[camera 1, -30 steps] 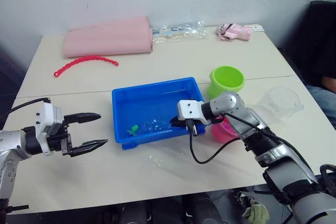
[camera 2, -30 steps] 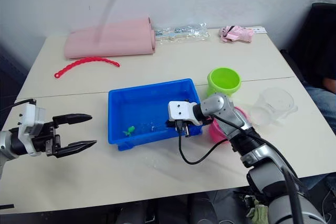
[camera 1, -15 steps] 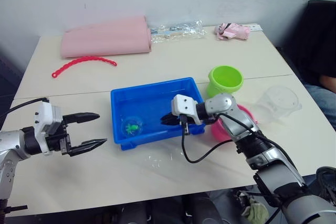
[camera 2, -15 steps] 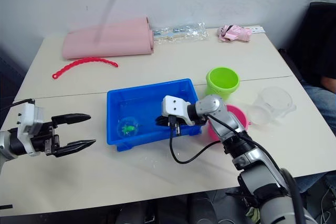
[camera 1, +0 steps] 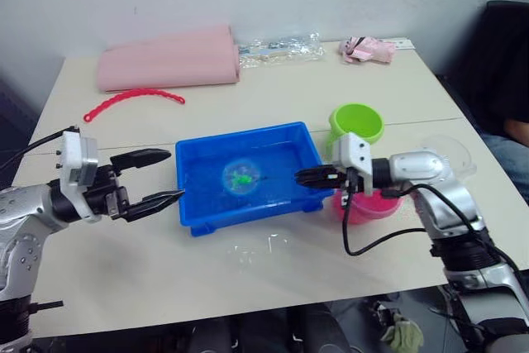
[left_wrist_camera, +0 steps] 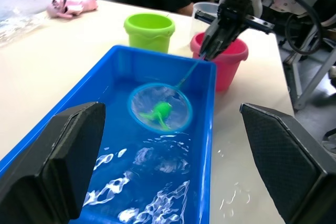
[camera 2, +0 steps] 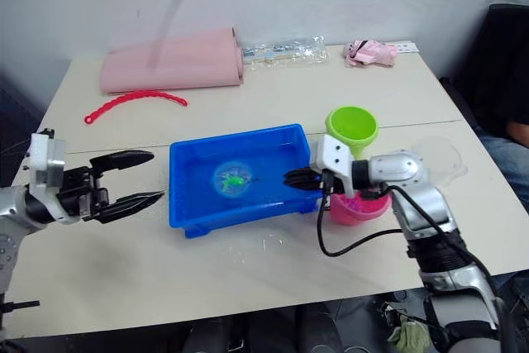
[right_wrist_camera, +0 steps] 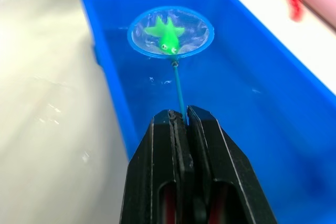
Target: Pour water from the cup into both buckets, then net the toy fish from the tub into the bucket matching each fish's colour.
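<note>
Bench space is taken up mostly by the tub, set at the centre and holding water. At 3 o'clock from the tub the pink bucket is seen, and at 2 o'clock the green bucket; the cup stands farther out at 3 o'clock, apparently empty, so the pouring is judged done. The right gripper is clamped on the handle of the net, whose hoop is held over the tub's middle. One green fish is carried in the mesh, lifted from the water. The left gripper is held at 9 o'clock, fingers spread wide around nothing. The fish is yet to be dropped in the green bucket; whether others are left cannot be told.
</note>
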You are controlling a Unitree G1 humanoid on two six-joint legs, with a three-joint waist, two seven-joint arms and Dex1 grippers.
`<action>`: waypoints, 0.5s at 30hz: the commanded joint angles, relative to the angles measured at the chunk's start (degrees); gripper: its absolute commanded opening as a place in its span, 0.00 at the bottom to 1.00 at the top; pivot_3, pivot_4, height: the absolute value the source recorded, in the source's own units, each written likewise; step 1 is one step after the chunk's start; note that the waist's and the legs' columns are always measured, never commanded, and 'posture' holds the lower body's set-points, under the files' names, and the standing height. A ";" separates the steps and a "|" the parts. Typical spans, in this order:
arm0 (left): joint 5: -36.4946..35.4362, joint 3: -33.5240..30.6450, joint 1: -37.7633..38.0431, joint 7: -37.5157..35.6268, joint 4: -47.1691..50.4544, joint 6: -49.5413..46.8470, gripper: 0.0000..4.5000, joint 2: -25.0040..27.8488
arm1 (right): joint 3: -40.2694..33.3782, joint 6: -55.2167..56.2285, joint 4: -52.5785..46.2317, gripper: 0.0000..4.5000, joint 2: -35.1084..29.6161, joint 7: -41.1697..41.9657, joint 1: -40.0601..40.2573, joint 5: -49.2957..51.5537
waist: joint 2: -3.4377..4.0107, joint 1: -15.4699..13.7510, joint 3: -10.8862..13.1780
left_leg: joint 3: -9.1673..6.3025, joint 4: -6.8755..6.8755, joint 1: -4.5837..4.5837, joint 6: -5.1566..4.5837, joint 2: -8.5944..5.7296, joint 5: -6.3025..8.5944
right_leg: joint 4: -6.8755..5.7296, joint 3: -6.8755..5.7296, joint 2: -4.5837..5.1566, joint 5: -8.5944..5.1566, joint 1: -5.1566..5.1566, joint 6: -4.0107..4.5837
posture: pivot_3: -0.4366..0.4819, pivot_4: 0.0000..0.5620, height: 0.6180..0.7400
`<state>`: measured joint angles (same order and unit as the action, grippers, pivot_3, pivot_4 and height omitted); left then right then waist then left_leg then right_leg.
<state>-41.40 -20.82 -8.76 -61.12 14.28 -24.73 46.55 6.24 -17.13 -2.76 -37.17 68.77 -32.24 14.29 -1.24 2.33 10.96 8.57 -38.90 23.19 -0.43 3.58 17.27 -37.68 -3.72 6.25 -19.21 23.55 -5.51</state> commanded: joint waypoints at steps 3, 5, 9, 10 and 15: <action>0.47 4.53 -5.21 0.91 -0.22 0.33 0.99 -2.70 | -6.63 -5.60 -6.89 0.00 -2.98 -2.10 1.85 6.24 | 0.00 -0.54 0.00 | 0.01 -0.02 0.00 0.00 0.02 0.00 | -0.02 0.02 -0.07 0.00 0.00 0.00 | 0.48 0.27 1.00; 0.86 5.95 -6.83 1.18 -1.05 0.26 0.99 -3.71 | -8.83 -7.97 -8.74 0.00 -4.04 -2.59 2.55 8.60 | 0.00 -0.66 0.00 | 0.02 -0.03 0.00 0.00 0.05 0.00 | -0.03 0.03 -0.13 0.00 0.01 0.00 | 0.48 0.27 1.00; 1.17 7.93 -9.69 1.40 -2.66 0.77 0.99 -6.17 | -13.91 -11.56 -11.12 0.00 -7.13 -3.76 4.06 12.36 | -0.01 -0.87 0.00 | 0.01 -0.06 0.00 -0.01 0.04 0.00 | -0.01 0.03 -0.16 0.00 -0.01 0.00 | 0.48 0.27 1.00; 1.30 8.13 -10.15 1.52 -2.93 0.93 0.99 -6.61 | -14.69 -11.95 -11.34 0.00 -7.70 -4.09 4.29 12.83 | -0.01 -0.88 0.00 | 0.01 -0.08 0.00 -0.03 0.04 0.00 | 0.00 0.03 -0.16 0.01 -0.03 -0.02 | 0.48 0.27 1.00; 2.23 8.97 -15.35 4.27 -6.67 3.60 0.99 -12.06 | -22.50 -13.55 -7.67 0.00 -12.08 -7.29 4.22 14.05 | -0.02 -1.10 -0.01 | 0.00 -0.15 0.01 -0.07 0.01 -0.02 | -0.01 0.02 -0.15 0.02 -0.06 -0.04 | 0.48 0.27 1.00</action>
<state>-39.31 -11.68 -22.85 -57.77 7.75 -22.45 35.07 -12.91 -31.16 -10.94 -47.95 62.55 -27.83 27.30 -1.26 1.23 10.95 8.57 -39.05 23.20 -0.50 3.59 17.25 -37.67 -3.69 6.09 -19.18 23.48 -5.57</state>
